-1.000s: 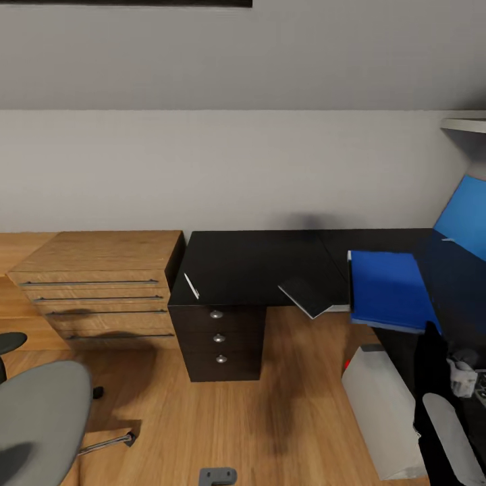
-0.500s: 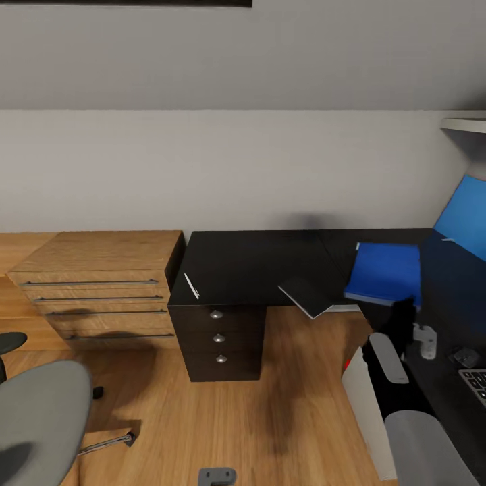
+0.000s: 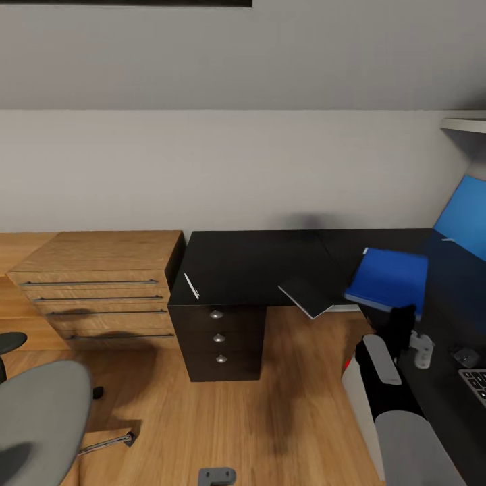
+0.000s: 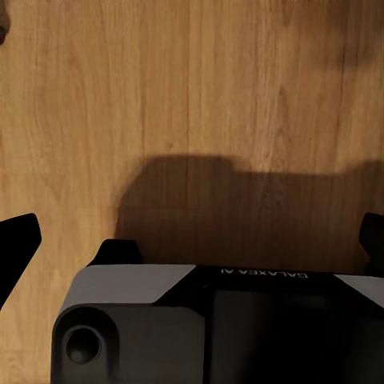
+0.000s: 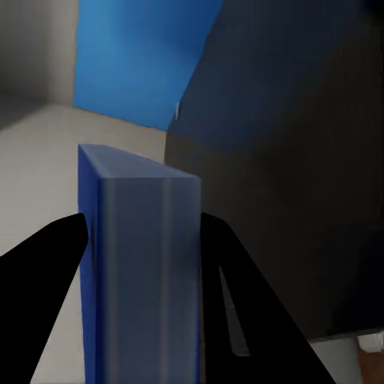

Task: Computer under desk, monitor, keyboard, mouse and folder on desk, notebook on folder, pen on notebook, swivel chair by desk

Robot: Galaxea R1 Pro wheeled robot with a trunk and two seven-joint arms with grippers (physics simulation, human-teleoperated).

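The black desk (image 3: 250, 263) with silver-knobbed drawers fills the middle of the head view. My right gripper (image 3: 403, 318) is shut on the near edge of the blue folder (image 3: 389, 277), held tilted over the desk's inner corner. In the right wrist view the folder (image 5: 136, 264) sits edge-on in the gripper (image 5: 140, 232). A dark notebook (image 3: 308, 295) overhangs the desk front, and the pale pen (image 3: 192, 285) lies at the desk's left. The mouse (image 3: 466, 356) and keyboard (image 3: 476, 383) sit at far right. The swivel chair (image 3: 37, 418) is at lower left. My left gripper (image 4: 192, 240) hangs open over wooden floor.
A light wooden counter (image 3: 101, 283) with bar handles adjoins the desk's left end. A pale grey case (image 3: 356, 395) with a red spot stands on the floor behind my right arm; computer or monitor, I cannot tell. The blue back panel (image 3: 466, 216) rises at right.
My right arm has swung in from the right edge toward the middle. The folder has turned and shifted slightly right and farther over the desk. The camera has not moved.
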